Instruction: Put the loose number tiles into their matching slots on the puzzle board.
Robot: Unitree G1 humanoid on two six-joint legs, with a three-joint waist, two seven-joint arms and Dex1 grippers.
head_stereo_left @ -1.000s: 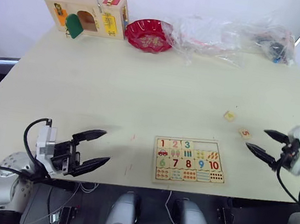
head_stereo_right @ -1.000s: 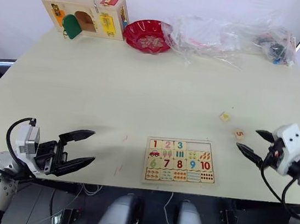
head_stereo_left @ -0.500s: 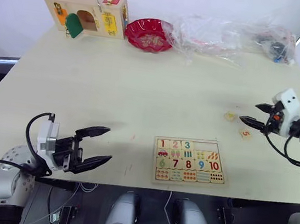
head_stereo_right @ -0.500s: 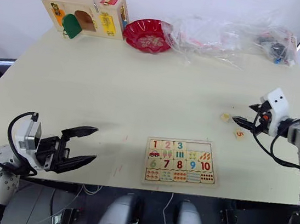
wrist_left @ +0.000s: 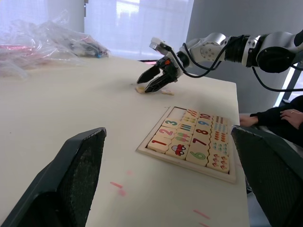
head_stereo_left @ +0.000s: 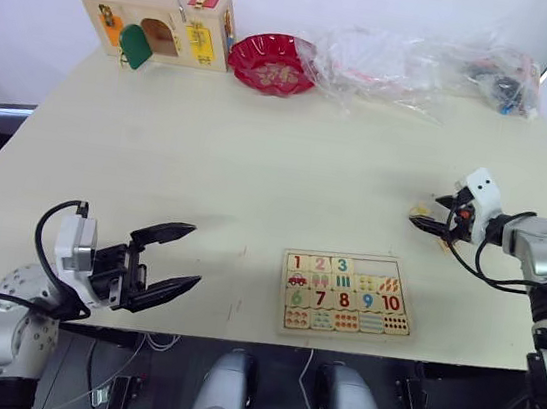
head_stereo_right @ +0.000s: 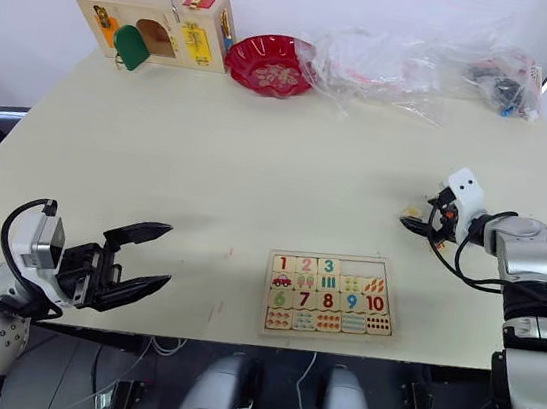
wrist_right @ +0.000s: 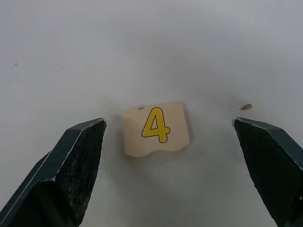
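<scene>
The small pale wooden square tile printed with a yellow 4 is seen flat on the cream table, between the wide-open fingers of the right gripper, untouched; the left gripper is held open and empty.

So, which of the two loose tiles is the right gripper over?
The yellow 4 tile, lying flat between the open right gripper fingers; the other tile's digit is unreadable now.

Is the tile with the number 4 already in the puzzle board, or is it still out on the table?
Out. The 4 tile lies flat on the table, digit up, between the open right gripper fingers, untouched.
</scene>
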